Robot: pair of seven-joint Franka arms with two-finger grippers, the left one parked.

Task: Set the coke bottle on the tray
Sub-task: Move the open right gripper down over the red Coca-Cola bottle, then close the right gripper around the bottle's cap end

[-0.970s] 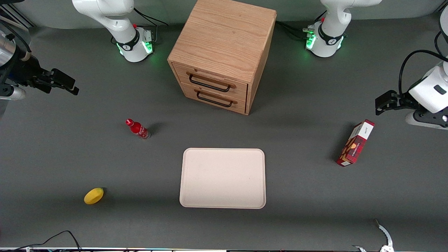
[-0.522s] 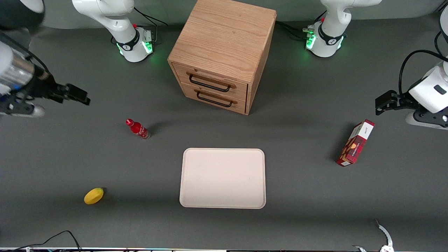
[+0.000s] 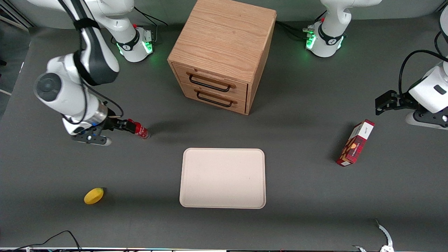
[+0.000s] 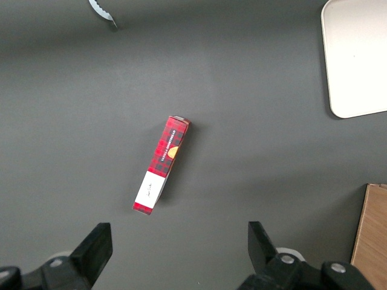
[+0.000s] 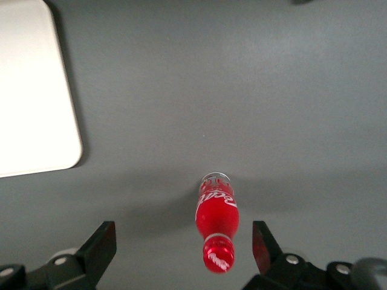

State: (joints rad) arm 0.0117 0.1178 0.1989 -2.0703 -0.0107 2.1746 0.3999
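The coke bottle stands upright on the grey table, with red cap, red label and dark base. It also shows in the right wrist view. The tray, pale cream-pink with a low rim, lies flat nearer the front camera than the drawer cabinet; its corner shows in the right wrist view. My right gripper is open and hangs above the bottle's cap. In the right wrist view the gripper has its fingers wide apart on either side of the cap, not touching it.
A wooden two-drawer cabinet stands farther from the front camera than the tray. A yellow lemon-like fruit lies toward the working arm's end. A red-and-white box lies toward the parked arm's end, also in the left wrist view.
My right arm has swung in from the table's edge and come down over the coke bottle. The bottle and tray have not moved.
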